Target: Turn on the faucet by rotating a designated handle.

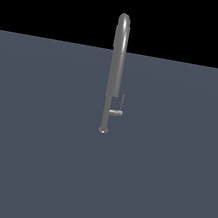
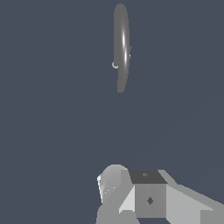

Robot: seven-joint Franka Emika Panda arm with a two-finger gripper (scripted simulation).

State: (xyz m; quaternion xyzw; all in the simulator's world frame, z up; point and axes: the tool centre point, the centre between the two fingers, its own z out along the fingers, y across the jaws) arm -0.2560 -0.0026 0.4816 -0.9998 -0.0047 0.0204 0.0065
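Observation:
The faucet (image 1: 115, 71) is a tall slim grey pipe with a gooseneck top, standing upright on a small round base flange (image 1: 103, 130) in the middle of the exterior view. The handle (image 1: 116, 112) is a short stub low on the pipe, on the exterior view's right, ending in a thin upright rod. In the wrist view the faucet (image 2: 121, 48) shows from above as a long narrow shape, well apart from my gripper (image 2: 131, 194). Only grey blocky parts of the gripper show, and the jaws cannot be made out. The arm is out of the exterior view.
The faucet stands on a flat dark blue-grey surface (image 1: 31, 158) that runs to a straight far edge against a black background. Nothing else shows on it.

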